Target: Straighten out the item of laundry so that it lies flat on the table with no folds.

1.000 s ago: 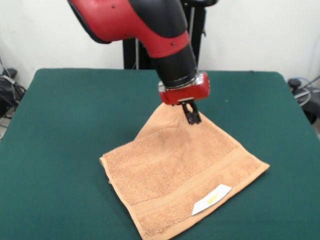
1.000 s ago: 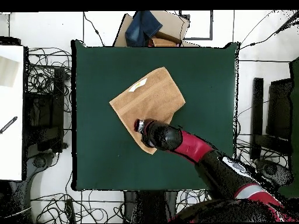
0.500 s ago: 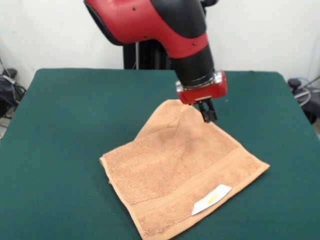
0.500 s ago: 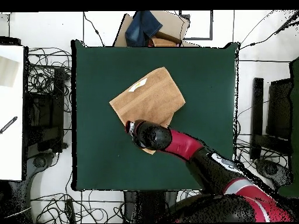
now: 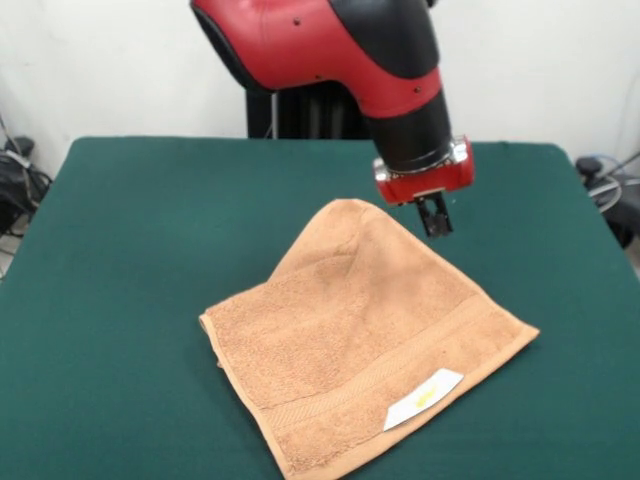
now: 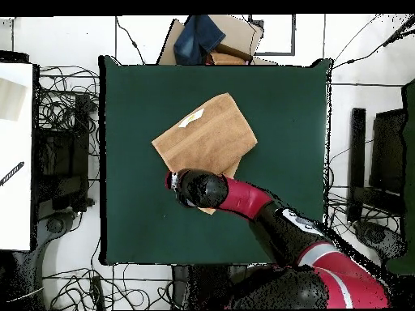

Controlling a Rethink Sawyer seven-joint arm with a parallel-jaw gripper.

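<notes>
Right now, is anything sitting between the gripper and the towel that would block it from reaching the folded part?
Nothing visible does. The gripper hangs just beside the towel, at its raised far corner, with only bare green table around them. The overhead view shows nothing else on the tabletop either.

You've got the red and black arm [image 5: 340, 50] coming down from the top, pincer [image 5: 436, 216] hanging just off the towel's [image 5: 360, 340] far edge, over the green counter [image 5: 130, 260], holding nothing. Its fingers look close together. The towel's far corner is folded over, making a rounded peak next to the pincer. The near part lies flat, border band running along it. White label [image 5: 424, 398] with yellow print sits close to the near edge. Wall behind is white.
</notes>
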